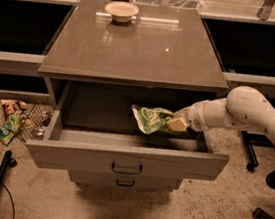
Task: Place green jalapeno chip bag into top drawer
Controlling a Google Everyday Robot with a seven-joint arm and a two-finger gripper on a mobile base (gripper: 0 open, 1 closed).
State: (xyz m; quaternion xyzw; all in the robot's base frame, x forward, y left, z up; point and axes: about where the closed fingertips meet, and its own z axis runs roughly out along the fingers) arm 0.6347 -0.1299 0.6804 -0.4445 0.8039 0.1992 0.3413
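The green jalapeno chip bag point(150, 119) is a shiny light-green foil bag with white lettering. It hangs inside the open top drawer point(126, 156), right of the middle, above the drawer floor. My gripper point(177, 124) reaches in from the right over the drawer's right side and is opening at the bag's right edge. The white arm point(247, 115) runs off to the right. The drawer is pulled out, its grey front with a dark bar handle point(126, 169) facing me.
A narrower grey drawer point(125, 182) sits shut below. A pale bowl point(121, 11) stands at the back of the brown cabinet top point(136, 46). Snack packets point(9, 127) lie on the floor at left. Chair bases point(265, 214) stand at right.
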